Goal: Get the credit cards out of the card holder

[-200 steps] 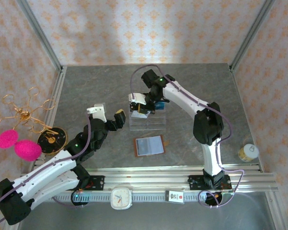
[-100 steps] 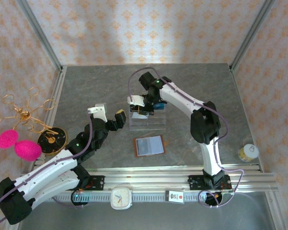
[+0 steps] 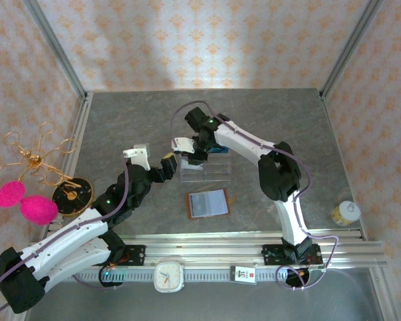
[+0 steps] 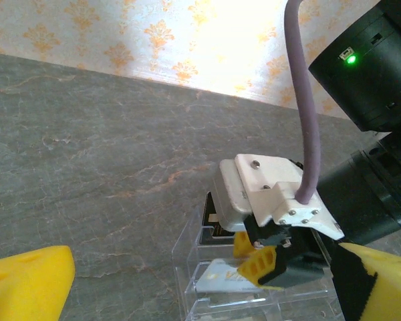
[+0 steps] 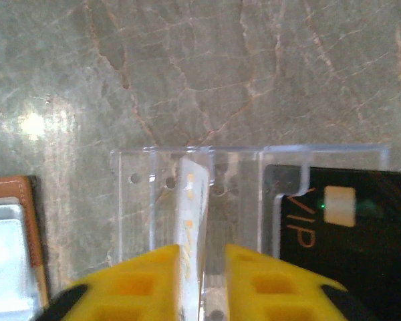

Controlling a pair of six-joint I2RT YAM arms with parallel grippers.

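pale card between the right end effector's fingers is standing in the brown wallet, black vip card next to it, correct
Not the wallet. In the right wrist view the pale card at the right end effector stands in the clear acrylic stand, black VIP card next to it.

Clear stand (image 3: 214,172) and card holder (image 3: 208,202) seemingly crowd centre.

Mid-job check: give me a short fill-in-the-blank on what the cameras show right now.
The black card in the clear stand reads ___ in gold.
The right gripper straddles a pale card with ___ fingers.
The brown wallet lies ___ on the table.
Missing: VIP; yellow; open.
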